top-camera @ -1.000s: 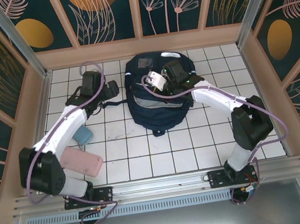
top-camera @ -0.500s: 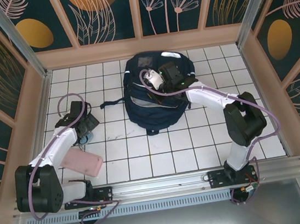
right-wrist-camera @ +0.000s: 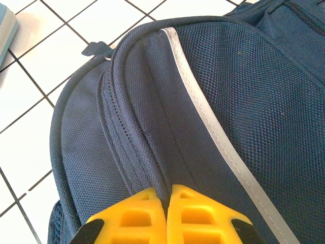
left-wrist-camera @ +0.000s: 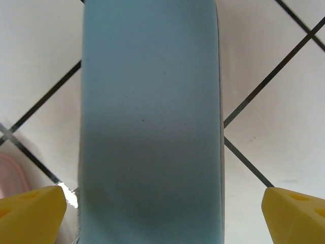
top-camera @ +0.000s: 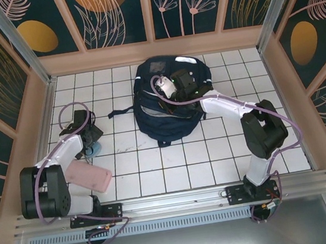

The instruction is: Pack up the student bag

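1. Two loose items lie nearest the arm bases on the white tiled table: a pink case lying flat, and just beyond it a pale blue flat item.
2. The left gripper hangs directly over the blue item with its jaws spread wide. One yellow fingertip stands off each long side, and neither touches it.
3. The step in hand looks like picking up this blue item. To do it well, bring the wrist straight down with the item centred between the fingers. Let the tips reach the tiles before closing across the narrow width, so that the flat thing is caught by its edges and not pushed away. The pink case sits close by one fingertip, and that tip should drop into the gap without snagging it.
4. Farther back, the student bag lies at the middle rear of the table, well apart from the blue item. A black strap trails out toward the left.
5. The right gripper rests on the bag with its fingers closed tight at a raised fold beside the white stripe. I cannot tell whether any fabric is pinched between them.
6. Packing will likely need the bag's mouth held up and open, and the blue item carried high enough to clear the rim.
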Controlling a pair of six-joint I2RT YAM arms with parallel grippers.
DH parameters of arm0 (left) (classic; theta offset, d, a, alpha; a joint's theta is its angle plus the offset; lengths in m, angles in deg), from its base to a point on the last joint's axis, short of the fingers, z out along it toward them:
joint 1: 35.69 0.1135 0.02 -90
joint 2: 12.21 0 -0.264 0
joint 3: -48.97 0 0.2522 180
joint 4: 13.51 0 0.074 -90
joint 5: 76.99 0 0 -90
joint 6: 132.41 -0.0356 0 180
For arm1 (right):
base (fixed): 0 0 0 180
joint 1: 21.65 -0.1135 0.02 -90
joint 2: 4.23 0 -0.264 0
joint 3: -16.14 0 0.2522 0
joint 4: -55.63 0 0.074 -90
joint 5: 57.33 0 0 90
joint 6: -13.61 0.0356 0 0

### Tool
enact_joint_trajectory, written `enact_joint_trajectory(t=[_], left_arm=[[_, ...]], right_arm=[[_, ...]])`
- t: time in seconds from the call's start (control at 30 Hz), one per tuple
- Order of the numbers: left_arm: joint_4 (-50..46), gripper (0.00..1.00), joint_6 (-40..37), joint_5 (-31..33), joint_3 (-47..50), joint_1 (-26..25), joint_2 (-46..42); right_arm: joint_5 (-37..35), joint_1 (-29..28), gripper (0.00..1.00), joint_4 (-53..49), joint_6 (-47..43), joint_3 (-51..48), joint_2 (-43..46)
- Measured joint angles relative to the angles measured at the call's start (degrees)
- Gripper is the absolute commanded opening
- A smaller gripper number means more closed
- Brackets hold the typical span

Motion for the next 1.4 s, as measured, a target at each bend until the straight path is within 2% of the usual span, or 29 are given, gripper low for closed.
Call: enact_joint_trajectory(t=[0.07, 0.2, 0.3, 0.4, 0.43, 0.47, 0.6, 0.73, 0.83, 1.03, 1.23, 1.4], left_arm=[[0.92, 0.94, -0.02, -0.61, 0.0, 0.13, 1.51], [3.34, 0.77, -0.57, -2.58, 0.0, 0.31, 3.67], [5.62, 0.74, -2.03, -4.98, -0.02, 0.33, 3.87], [7.32, 0.81, -3.74, -8.81, -0.02, 0.35, 3.87], [7.48, 0.86, -4.33, -9.92, -0.02, 0.28, 3.87], [7.48, 0.98, -4.81, -10.95, -0.02, 0.17, 3.69], [5.14, 0.98, -5.6, -12.83, -0.02, -0.02, 0.55], [-1.36, 0.99, -5.25, -10.38, -0.04, -0.02, -5.6], [-6.91, 0.99, -2.97, -8.39, 0.09, -0.02, -10.4], [-11.13, 0.98, 2.8, -7.82, 6.58, -0.02, -18.88], [-9.99, 0.97, 4.57, -10.71, 10.8, -0.52, -17.59], [-7.43, 0.98, 4.98, -10.21, 9.35, -5.01, -14.01]], right_arm=[[-0.04, -0.07, 0.0, 0.0, 0.0, 0.0, 0.0], [-0.48, -0.17, 0.0, 0.0, 0.17, 0.0, 0.0], [-0.74, -0.22, 0.0, -0.02, 0.26, 0.0, 0.0], [-0.94, -0.22, 0.0, -0.02, 0.48, 0.0, 0.0], [-0.98, -0.22, 0.0, -0.02, 0.63, 0.0, 0.0], [-1.05, -0.22, 0.0, -0.02, 0.81, 0.0, 0.0], [-1.09, -0.22, 0.0, -0.02, 1.07, 0.0, 0.0], [-1.09, -0.22, 0.0, -0.02, 1.27, 0.0, 0.0], [-1.09, -0.22, 0.0, -0.02, 1.29, 0.0, 0.0], [-1.25, -0.22, 0.0, -0.02, 1.27, 0.0, 0.0], [-1.33, -0.22, 0.0, -0.02, 1.27, 0.0, 0.0], [-1.46, -0.22, 0.0, -0.02, 1.29, 0.0, 0.0]])
